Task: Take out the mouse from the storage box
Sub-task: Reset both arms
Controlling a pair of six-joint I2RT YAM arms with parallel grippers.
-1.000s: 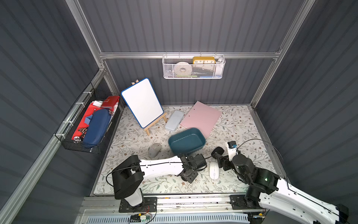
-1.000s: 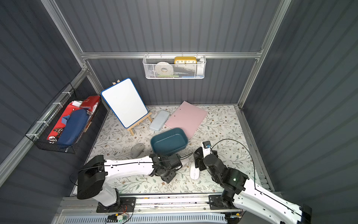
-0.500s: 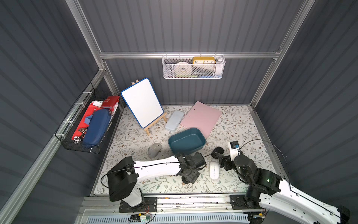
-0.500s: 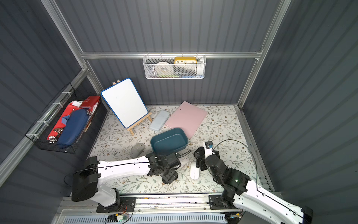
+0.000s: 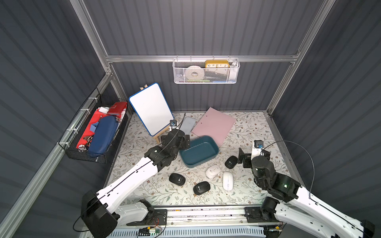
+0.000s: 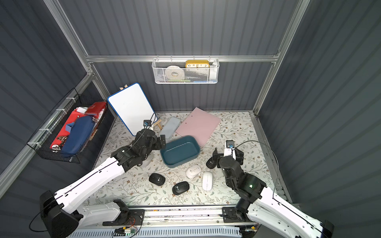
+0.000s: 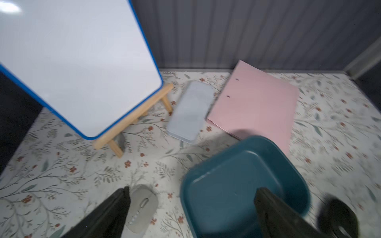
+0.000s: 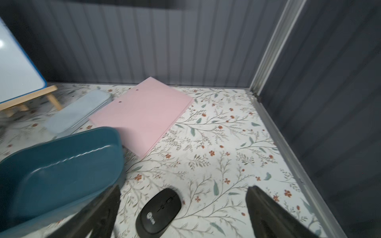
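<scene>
Empty box (image 5: 216, 147). Left gripper (image 7: 192, 189), right gripper (image 8: 183, 187): jaws wide open, holding nothing. Left fingers are well clear of box rim; right ones are too high to shove black mouse (image 8: 158, 212).

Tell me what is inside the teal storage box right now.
Nothing: the storage box shows a bare teal floor in both top views. In the left wrist view, one finger of the left end effector covers a strip of that floor.
</scene>
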